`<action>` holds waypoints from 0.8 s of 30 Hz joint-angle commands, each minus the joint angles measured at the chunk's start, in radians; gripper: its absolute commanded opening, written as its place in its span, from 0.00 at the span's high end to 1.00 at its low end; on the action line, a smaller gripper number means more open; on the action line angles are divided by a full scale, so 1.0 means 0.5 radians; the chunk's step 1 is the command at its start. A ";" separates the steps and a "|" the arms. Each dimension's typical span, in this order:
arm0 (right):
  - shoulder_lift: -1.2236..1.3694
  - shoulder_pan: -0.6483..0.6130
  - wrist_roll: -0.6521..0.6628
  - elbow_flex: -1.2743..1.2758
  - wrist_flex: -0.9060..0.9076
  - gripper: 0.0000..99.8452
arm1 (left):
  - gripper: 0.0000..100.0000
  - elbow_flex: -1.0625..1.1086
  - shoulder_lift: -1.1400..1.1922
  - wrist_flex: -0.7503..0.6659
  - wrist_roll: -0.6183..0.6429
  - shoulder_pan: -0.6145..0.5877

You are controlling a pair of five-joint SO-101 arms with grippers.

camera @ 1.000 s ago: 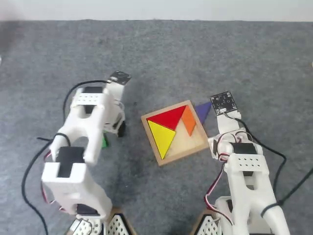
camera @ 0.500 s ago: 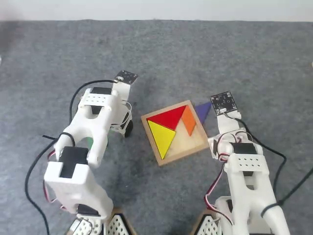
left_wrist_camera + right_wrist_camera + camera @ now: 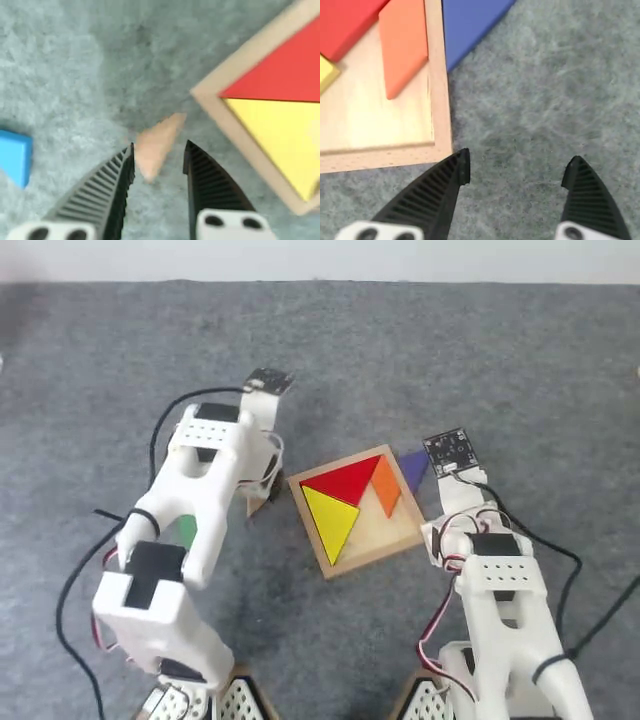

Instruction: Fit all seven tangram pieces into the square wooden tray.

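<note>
The square wooden tray (image 3: 400,532) holds a red triangle (image 3: 345,480), a yellow triangle (image 3: 330,518) and an orange parallelogram (image 3: 386,484). A blue-purple triangle (image 3: 414,467) lies on the carpet against the tray's far right edge. My left gripper (image 3: 159,152) is part shut just off the tray's left corner (image 3: 202,92), and a small peach triangle (image 3: 152,146) lies between its fingers. A light blue piece (image 3: 15,156) lies off to one side. My right gripper (image 3: 516,169) is open over bare carpet beside the tray's right corner (image 3: 441,145), near the blue-purple triangle (image 3: 470,22).
A green piece (image 3: 183,532) lies on the grey carpet under the left arm (image 3: 205,490). The right arm (image 3: 495,580) stands close to the tray's right side. Open carpet stretches behind the tray and in front of it.
The left arm has swung right toward the tray's left corner, uncovering more of the green piece. The right arm has barely shifted.
</note>
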 commanded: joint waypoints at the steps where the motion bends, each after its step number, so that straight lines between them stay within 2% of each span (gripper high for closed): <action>1: -0.054 0.011 -0.012 -0.015 -0.038 0.69 | 0.85 -0.155 -0.221 0.160 0.147 0.150; 4: -0.054 0.075 -0.012 -0.018 -0.041 0.69 | 0.85 -0.155 -0.273 0.181 0.199 0.236; 7: -0.054 0.087 -0.012 -0.021 -0.041 0.69 | 0.84 -0.158 -0.267 0.138 0.163 0.157; 12: -0.054 0.075 -0.012 -0.021 -0.041 0.69 | 0.80 -0.161 -0.114 0.061 -0.141 -0.104; 16: -0.054 0.075 -0.012 -0.021 -0.044 0.69 | 0.80 -0.161 0.025 -0.021 -0.310 -0.166; 24: -0.054 0.072 -0.015 -0.021 -0.044 0.69 | 0.80 -0.152 0.110 -0.098 -0.353 -0.153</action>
